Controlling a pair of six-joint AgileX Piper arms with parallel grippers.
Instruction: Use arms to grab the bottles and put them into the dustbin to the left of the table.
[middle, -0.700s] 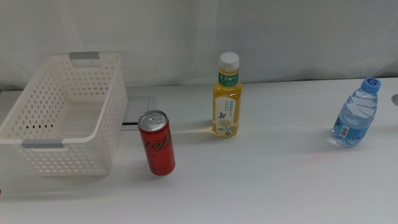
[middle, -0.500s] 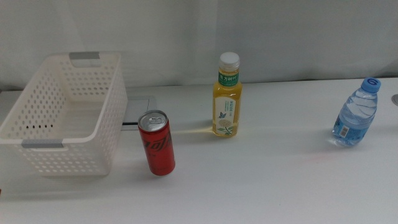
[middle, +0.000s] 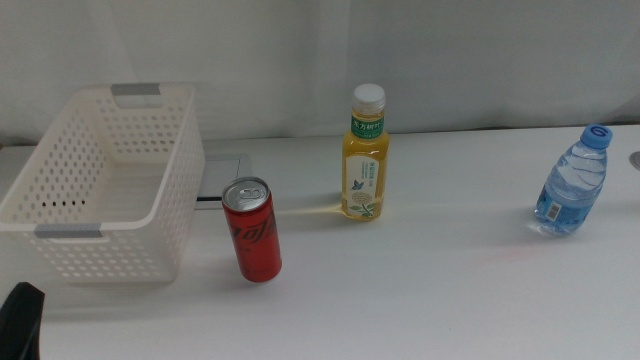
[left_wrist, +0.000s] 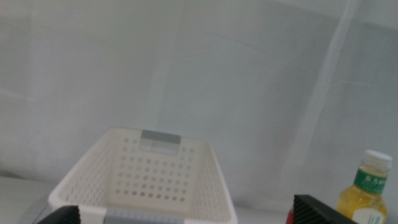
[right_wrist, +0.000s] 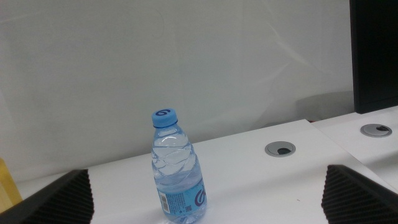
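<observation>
Bottles counted at three, all upright on the table (middle: 430, 290): one red can (middle: 251, 229) just right of the dustbin (middle: 105, 185), one yellow-drink bottle (middle: 366, 153) farther back at centre, one water bottle (middle: 573, 181) well apart at far right. One dustbin only, standing at the left with nothing visible inside. Left gripper (left_wrist: 186, 214) spread wide, holding nothing, near the dustbin; right gripper (right_wrist: 208, 193) likewise wide and bare, facing the water bottle.

dustbin (middle: 110, 190): white perforated plastic, matt | red can (middle: 251, 230): glossy metal | yellow-drink bottle (middle: 365, 165): clear glossy plastic | water bottle (right_wrist: 178, 174): clear ribbed plastic | table (middle: 420, 290): smooth white
</observation>
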